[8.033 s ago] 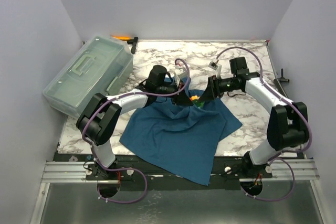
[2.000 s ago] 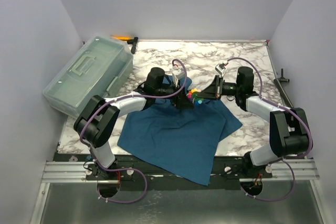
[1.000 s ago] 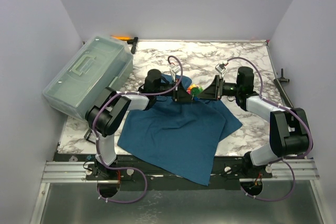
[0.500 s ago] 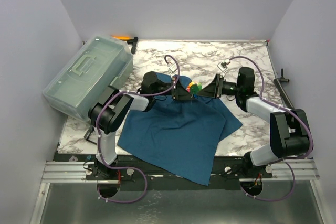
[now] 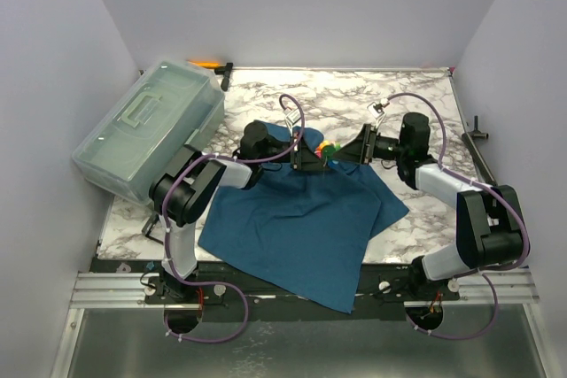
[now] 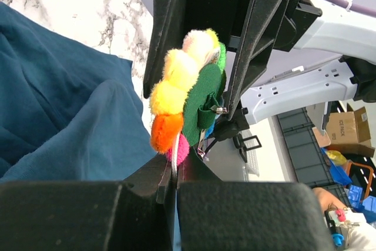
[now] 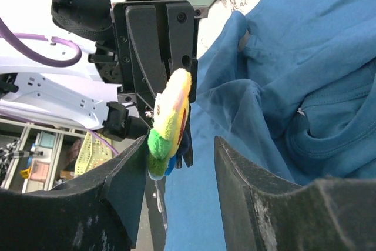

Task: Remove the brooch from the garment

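Above the garment (image 5: 301,227), near the middle of the surface, the brooch (image 5: 329,149) stands on edge between both arms. The left pincer (image 5: 316,157) is pressed together, apparently on the brooch's edge. The right pincer (image 5: 344,155), spread, straddles it edge-on and looks best placed to pull it away.

We find the brooch (image 5: 329,149) hemmed between the left gripper (image 5: 312,158) and right gripper (image 5: 348,154), the plastic box (image 5: 151,126) walling off the left, and bare marble table (image 5: 354,99) open beyond.
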